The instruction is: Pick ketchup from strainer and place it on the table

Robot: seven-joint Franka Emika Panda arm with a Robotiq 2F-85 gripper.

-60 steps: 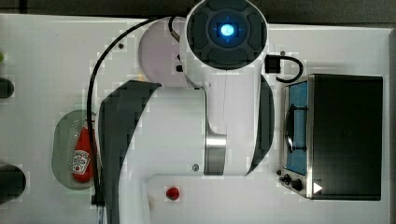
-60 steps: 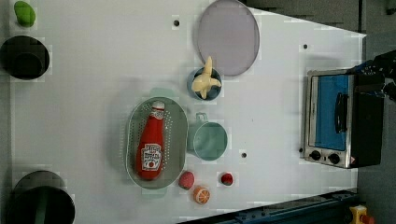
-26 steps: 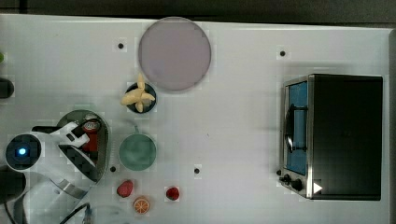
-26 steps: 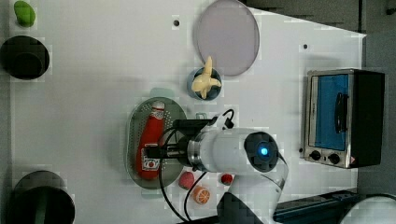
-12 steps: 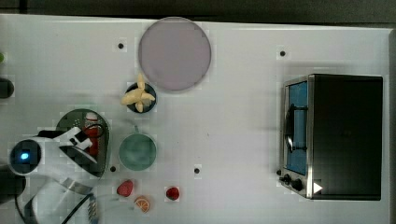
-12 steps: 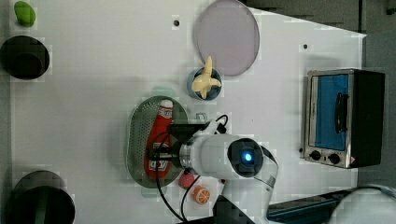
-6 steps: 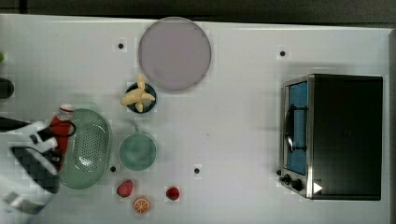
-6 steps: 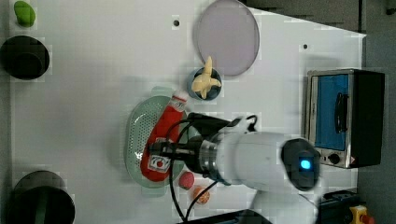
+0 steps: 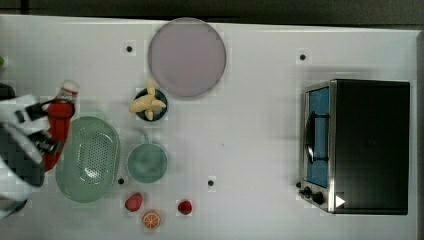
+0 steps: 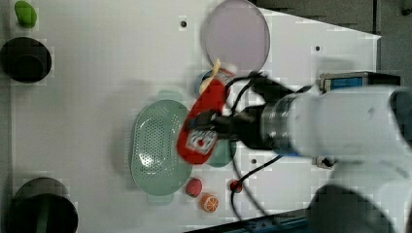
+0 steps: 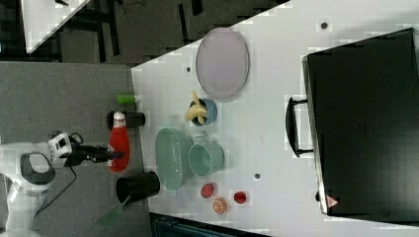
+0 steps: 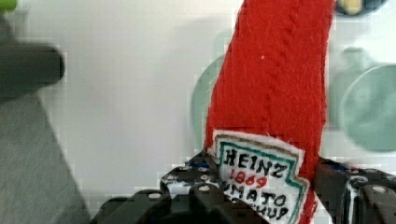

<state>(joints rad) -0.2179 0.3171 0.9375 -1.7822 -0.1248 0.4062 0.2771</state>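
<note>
While the pincer (image 12: 261,196) clamps the ketchup (image 10: 201,121) aloft near its base, it may swing and strike the strainer (image 10: 155,145).

We see the ketchup (image 10: 204,121), earlier lying in the strainer (image 10: 155,145), now lifted out and held aloft by the gripper (image 10: 206,127), and the arm has swung across the table (image 9: 260,135).

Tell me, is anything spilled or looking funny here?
Nothing is spilled. The one odd sight is the ketchup: it hangs in the air, tilted, clamped by the gripper, and the strainer below has nothing in it.
</note>
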